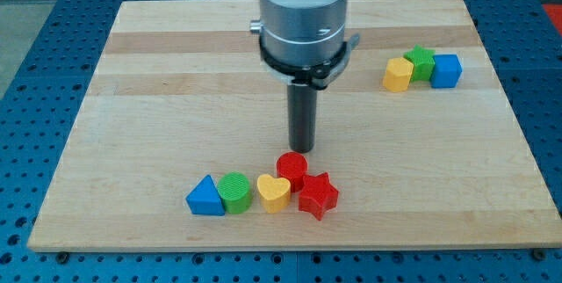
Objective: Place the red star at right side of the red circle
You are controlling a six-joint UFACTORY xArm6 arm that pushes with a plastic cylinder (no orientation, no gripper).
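The red circle [291,170] lies near the view's bottom centre of the wooden board [158,98]. The red star [318,195] touches it at its lower right. My tip [302,148] stands just above the red circle, slightly to its right, close to its top edge; I cannot tell if it touches. The red star is below and a little right of the tip.
A yellow heart [274,192] touches the red circle's lower left, with a green circle [234,192] and a blue triangle [205,198] in a row to its left. At the upper right sit a yellow block [398,75], a green star [421,61] and a blue cube [446,70].
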